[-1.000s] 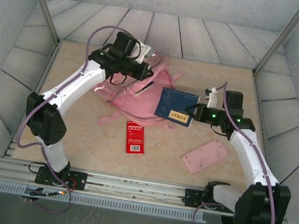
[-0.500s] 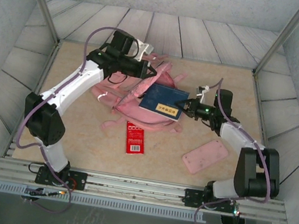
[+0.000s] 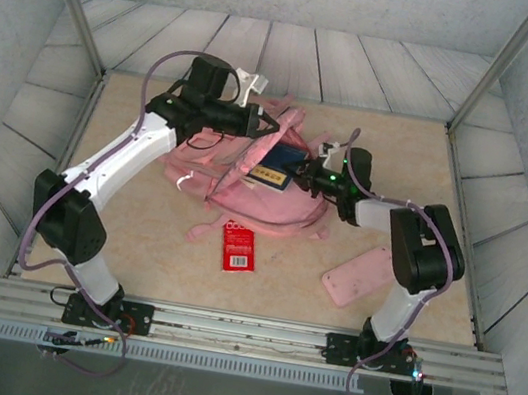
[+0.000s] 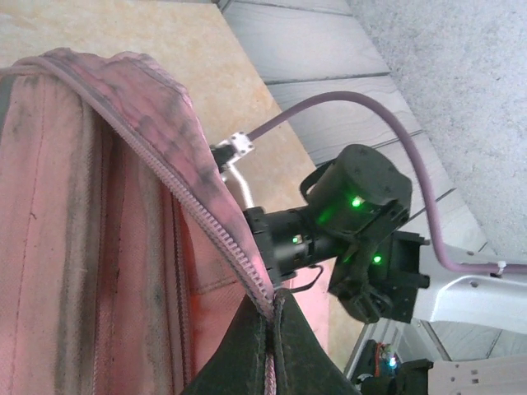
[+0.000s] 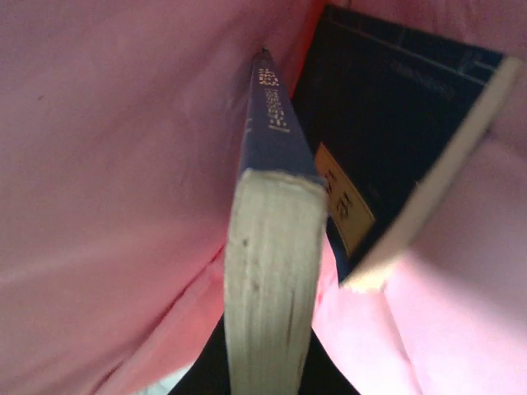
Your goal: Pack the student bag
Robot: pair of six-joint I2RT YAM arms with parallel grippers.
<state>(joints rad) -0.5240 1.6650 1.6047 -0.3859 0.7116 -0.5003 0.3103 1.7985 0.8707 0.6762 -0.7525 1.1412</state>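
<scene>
**Book at the mouth of the backpack, both grippers clamped**

You had the pink backpack (image 3: 246,182) lying mid-table (image 3: 404,150), its opening turned toward the right arm. Your left gripper (image 3: 259,126) was closed tight on the zip edge (image 4: 222,222) of that opening, and the fabric there stood raised above the rest. Your right gripper (image 3: 306,174) was clamped on a dark-blue book (image 3: 275,170), which sat partly inside the opening. From the right wrist, pink fabric lay on both sides of it. A second cover (image 5: 395,107), dark blue with an orange label, lay just beside the book. Whether it belonged to another book could not be told. A red packet (image 3: 239,244) lay just in front of the backpack. A flat pink case (image 3: 362,276) lay apart on the right.
</scene>
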